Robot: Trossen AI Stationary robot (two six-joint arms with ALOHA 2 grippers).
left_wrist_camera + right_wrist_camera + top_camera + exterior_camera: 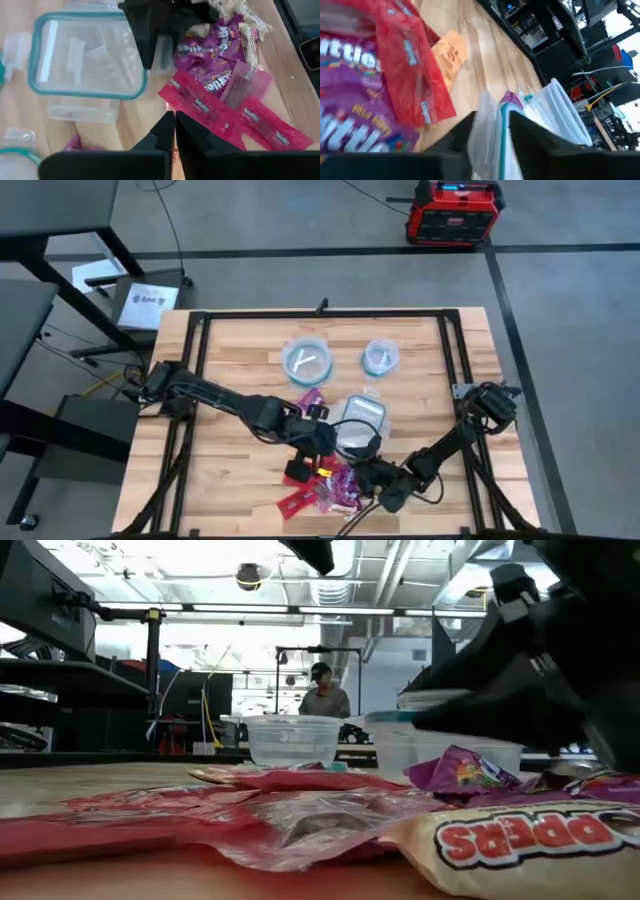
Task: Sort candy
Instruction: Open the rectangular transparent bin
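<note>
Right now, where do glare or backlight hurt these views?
Low view: bright ceiling lights backlight the scene, leaving a dark arm in silhouette. High view: evenly lit, candy plain. Left wrist view: pale reflections on the clear tub.

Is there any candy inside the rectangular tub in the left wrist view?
No. The rectangular tub with the teal rim looks clear and empty, while the purple and red candy lies on the table beside it.

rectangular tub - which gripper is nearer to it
Right. The right gripper has its fingers on either side of the rectangular tub's lid edge. The left gripper, shut, hovers beside the tub over the red candy.
</note>
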